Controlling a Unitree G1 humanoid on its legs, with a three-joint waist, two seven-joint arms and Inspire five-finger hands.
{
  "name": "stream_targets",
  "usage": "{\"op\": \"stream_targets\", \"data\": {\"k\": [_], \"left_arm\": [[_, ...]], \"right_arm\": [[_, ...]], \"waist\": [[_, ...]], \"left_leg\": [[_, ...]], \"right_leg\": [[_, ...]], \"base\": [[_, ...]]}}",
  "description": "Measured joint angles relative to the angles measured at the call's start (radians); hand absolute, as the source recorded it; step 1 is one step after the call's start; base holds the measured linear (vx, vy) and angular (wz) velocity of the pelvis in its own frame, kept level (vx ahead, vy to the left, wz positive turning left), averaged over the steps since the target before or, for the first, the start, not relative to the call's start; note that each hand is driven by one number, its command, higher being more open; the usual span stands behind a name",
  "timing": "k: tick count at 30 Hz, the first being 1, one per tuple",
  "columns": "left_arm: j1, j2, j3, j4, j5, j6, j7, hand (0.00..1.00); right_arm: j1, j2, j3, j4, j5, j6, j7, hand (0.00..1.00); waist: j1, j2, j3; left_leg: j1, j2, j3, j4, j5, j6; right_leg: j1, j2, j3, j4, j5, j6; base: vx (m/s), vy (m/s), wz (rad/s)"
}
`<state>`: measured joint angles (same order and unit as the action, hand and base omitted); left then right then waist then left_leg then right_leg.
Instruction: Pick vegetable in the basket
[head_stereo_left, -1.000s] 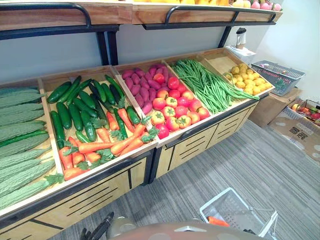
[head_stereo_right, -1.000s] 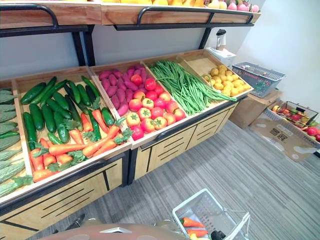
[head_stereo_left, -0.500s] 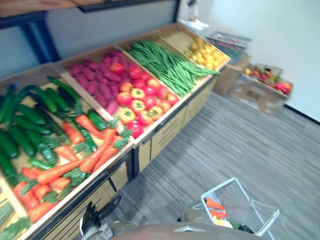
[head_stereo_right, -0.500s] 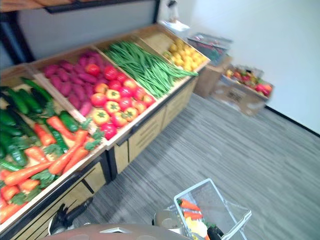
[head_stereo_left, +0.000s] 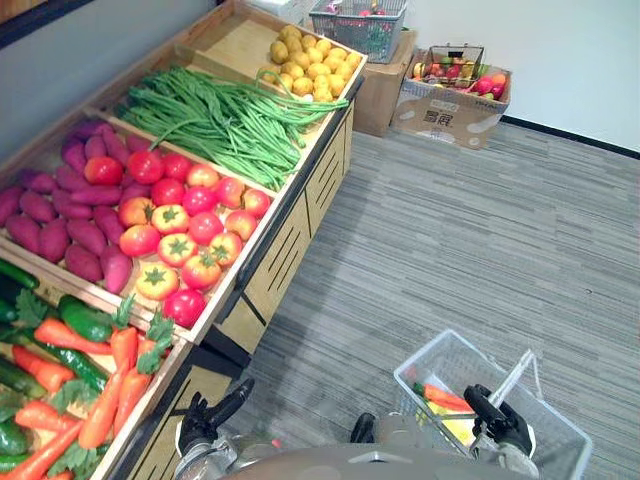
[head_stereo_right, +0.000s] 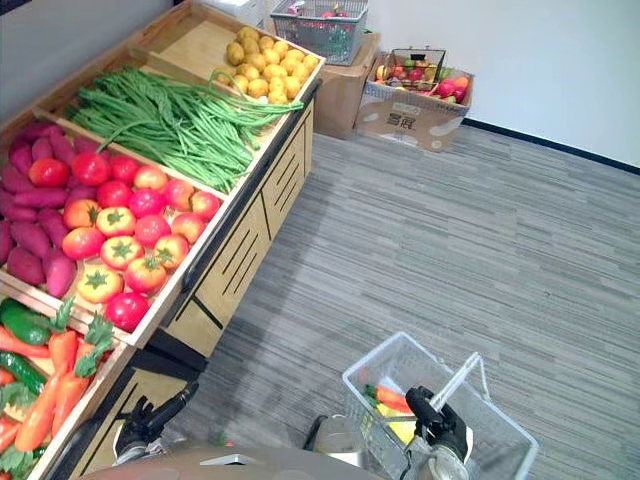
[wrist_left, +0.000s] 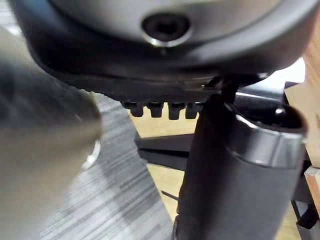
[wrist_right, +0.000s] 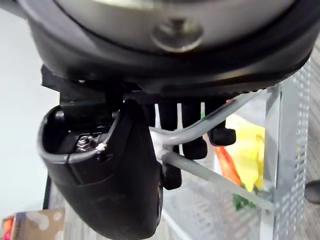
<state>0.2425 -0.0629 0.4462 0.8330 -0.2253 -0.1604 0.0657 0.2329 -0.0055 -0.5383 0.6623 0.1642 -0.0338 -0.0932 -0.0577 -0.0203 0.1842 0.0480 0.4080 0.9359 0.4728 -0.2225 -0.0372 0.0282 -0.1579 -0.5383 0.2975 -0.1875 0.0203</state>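
A white wire basket (head_stereo_left: 422, 367) hangs at my lower right over the floor. It holds a carrot (head_stereo_left: 446, 398) and something yellow (head_stereo_left: 456, 426). My right hand (head_stereo_left: 498, 426) is shut on the basket's handle (wrist_right: 210, 172), with its fingers (wrist_right: 192, 135) curled over the pale bars. Near the stand's front edge my left hand (head_stereo_left: 204, 426) hangs open and holds nothing. On the wooden stand (head_stereo_left: 290, 225) to my left lie carrots (head_stereo_left: 112, 398), cucumbers (head_stereo_left: 85, 320), tomatoes (head_stereo_left: 176, 216), purple sweet potatoes (head_stereo_left: 58, 214) and green beans (head_stereo_left: 220, 120).
Yellow potatoes lie in the front part of the stand's far bin. Beyond it a grey basket (head_stereo_left: 356, 22) sits on a brown box, and a cardboard box (head_stereo_left: 448, 98) with fruit stands by the white wall. Grey striped floor stretches to the right of the stand.
The camera has swung right and down, so the stand has slid to the left of the picture. My right hand on the basket handle has come into sight.
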Motion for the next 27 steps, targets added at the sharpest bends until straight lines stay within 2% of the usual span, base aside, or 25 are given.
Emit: {"op": "stream_targets", "data": {"k": [1, 2, 3, 6, 9, 14, 15, 16, 17, 18, 19, 21, 22, 23, 24, 25, 27], "left_arm": [[0.003, 0.002, 0.005, 0.012, -0.01, 0.007, 0.001, 1.0], [0.005, 0.007, 0.004, 0.014, -0.009, 0.009, 0.003, 1.0], [0.002, 0.011, 0.001, 0.015, -0.007, 0.007, 0.003, 1.0], [-0.001, 0.012, 0.001, 0.015, -0.008, 0.01, 0.001, 1.0], [-0.002, 0.011, -0.004, 0.025, -0.027, 0.04, 0.003, 1.0], [0.002, 0.017, -0.008, 0.034, -0.039, 0.053, 0.008, 1.0], [0.003, 0.016, -0.008, 0.034, -0.042, 0.053, 0.004, 1.0], [0.008, 0.015, -0.009, 0.035, -0.041, 0.05, -0.003, 1.0], [0.017, 0.028, -0.017, 0.034, -0.043, 0.049, 0.001, 1.0], [0.024, 0.033, -0.022, 0.045, -0.044, 0.049, 0.002, 1.0], [0.046, 0.027, -0.052, 0.049, -0.043, 0.019, 0.009, 1.0], [0.069, 0.025, -0.045, 0.063, -0.056, 0.025, 0.015, 1.0], [0.091, 0.026, -0.049, 0.063, -0.058, 0.025, 0.003, 1.0], [0.154, -0.009, -0.063, 0.032, -0.069, -0.013, -0.017, 1.0], [0.175, -0.019, -0.077, 0.031, -0.072, -0.04, -0.011, 1.0], [0.191, -0.023, -0.083, 0.026, -0.091, -0.047, -0.032, 1.0], [0.19, -0.022, -0.08, 0.028, -0.105, -0.045, -0.026, 1.0]], "right_arm": [[-0.002, 0.007, 0.001, 0.016, 0.0, 0.0, 0.001, 0.0], [0.005, 0.013, 0.001, 0.014, 0.0, -0.003, 0.003, 0.0], [0.014, 0.021, 0.001, 0.011, 0.001, -0.008, 0.01, 0.0], [0.029, 0.027, -0.003, 0.011, 0.006, -0.011, 0.012, 0.0], [0.047, 0.03, -0.003, 0.012, 0.006, -0.015, 0.016, 0.0], [0.045, 0.05, -0.002, 0.012, 0.011, -0.015, 0.018, 0.0], [0.045, 0.051, 0.0, 0.012, 0.016, -0.015, 0.018, 0.0], [0.045, 0.051, 0.003, 0.012, 0.02, -0.015, 0.018, 0.0], [0.043, 0.05, 0.008, 0.009, 0.03, -0.02, 0.014, 0.0], [0.029, 0.04, 0.009, 0.006, 0.04, -0.032, 0.006, 0.0], [-0.003, 0.02, 0.007, 0.018, 0.04, -0.04, -0.008, 0.0], [-0.035, 0.016, -0.003, 0.035, 0.042, -0.04, -0.015, 0.0], [-0.044, 0.018, -0.004, 0.035, 0.049, -0.043, -0.021, 0.0], [-0.029, 0.015, -0.012, 0.024, 0.056, -0.053, -0.026, 0.0], [-0.023, 0.015, -0.012, 0.023, 0.06, -0.058, -0.026, 0.0], [0.007, 0.016, 0.002, 0.005, 0.058, -0.061, -0.024, 0.0], [0.031, 0.016, 0.02, -0.018, 0.058, -0.061, -0.022, 0.0]], "waist": [[0.013, -0.008, -0.007], [0.008, -0.008, -0.018], [-0.002, -0.018, -0.022], [-0.004, -0.023, -0.016], [-0.006, -0.018, -0.011], [-0.011, -0.002, -0.01], [-0.01, 0.003, -0.012], [-0.007, -0.001, -0.01], [0.001, -0.014, -0.003], [0.003, -0.006, -0.006], [0.015, 0.01, 0.004], [0.035, 0.004, 0.017], [0.039, 0.0, 0.026], [0.044, 0.025, 0.026], [0.06, 0.026, 0.026], [0.066, 0.033, 0.017], [0.071, 0.019, 0.022]], "left_leg": [[0.029, -0.004, -0.004, -0.01, 0.015, -0.034], [0.033, -0.013, -0.002, -0.021, 0.016, -0.033], [0.041, -0.025, -0.001, -0.04, 0.016, -0.033], [0.084, -0.046, 0.017, -0.07, 0.023, -0.032], [0.141, -0.058, 0.034, -0.078, 0.027, -0.031], [0.186, -0.049, 0.055, -0.053, 0.039, -0.036], [0.186, -0.037, 0.011, -0.014, 0.048, -0.021], [0.171, -0.025, -0.083, 0.054, 0.069, 0.017], [0.111, -0.023, -0.246, 0.177, 0.101, 0.089], [0.069, -0.077, -0.397, 0.19, 0.01, 0.042], [0.026, -0.203, -0.628, 0.121, -0.101, -0.001], [0.007, -0.288, -0.777, 0.034, -0.143, 0.0], [0.005, -0.311, -0.834, -0.029, -0.137, -0.006], [0.001, -0.307, -0.902, -0.137, -0.07, -0.035], [0.011, -0.306, -0.881, -0.125, -0.062, -0.042], [0.008, -0.305, -0.848, -0.124, -0.073, -0.05], [0.008, -0.308, -0.817, -0.128, -0.072, -0.055]], "right_leg": [[0.017, 0.008, 0.026, -0.017, 0.002, 0.016], [0.03, 0.008, 0.023, -0.035, 0.007, 0.024], [0.047, 0.011, 0.017, -0.071, 0.018, 0.04], [0.114, 0.024, 0.021, -0.158, 0.055, 0.051], [0.179, 0.027, 0.024, -0.215, 0.065, 0.061], [0.206, 0.048, 0.076, -0.251, 0.066, 0.061], [0.208, 0.058, 0.105, -0.251, 0.063, 0.057], [0.21, 0.06, 0.146, -0.248, 0.061, 0.053], [0.217, 0.05, 0.217, -0.244, 0.058, 0.046], [0.201, 0.035, 0.275, -0.233, 0.055, 0.041], [0.144, 0.028, 0.387, -0.179, 0.047, 0.031], [0.113, 0.027, 0.49, -0.148, 0.046, 0.032], [0.11, 0.03, 0.524, -0.132, 0.043, 0.037], [0.084, 0.063, 0.563, -0.102, 0.025, 0.06], [0.073, 0.068, 0.585, -0.082, 0.007, 0.074], [0.04, 0.067, 0.597, -0.03, -0.001, 0.064], [-0.002, 0.068, 0.632, 0.002, -0.025, 0.074]], "base": [[0.13, 0.086, -0.38], [0.13, 0.075, -0.18], [0.14, 0.06, 0.08], [0.12, 0.045, -0.06], [0.07, 0.023, -0.08], [0.06, -0.007, -0.3], [0.05, -0.052, -0.9], [0.08, -0.058, -1.33], [0.11, -0.026, -1.57], [0.11, 0.184, -2.27], [0.07, 0.253, -2.05], [0.01, 0.282, -1.74], [-0.04, 0.27, -1.38], [-0.07, 0.243, -1.15], [-0.06, 0.238, -0.99], [-0.02, 0.148, -0.61], [0.01, 0.033, -0.56]]}}
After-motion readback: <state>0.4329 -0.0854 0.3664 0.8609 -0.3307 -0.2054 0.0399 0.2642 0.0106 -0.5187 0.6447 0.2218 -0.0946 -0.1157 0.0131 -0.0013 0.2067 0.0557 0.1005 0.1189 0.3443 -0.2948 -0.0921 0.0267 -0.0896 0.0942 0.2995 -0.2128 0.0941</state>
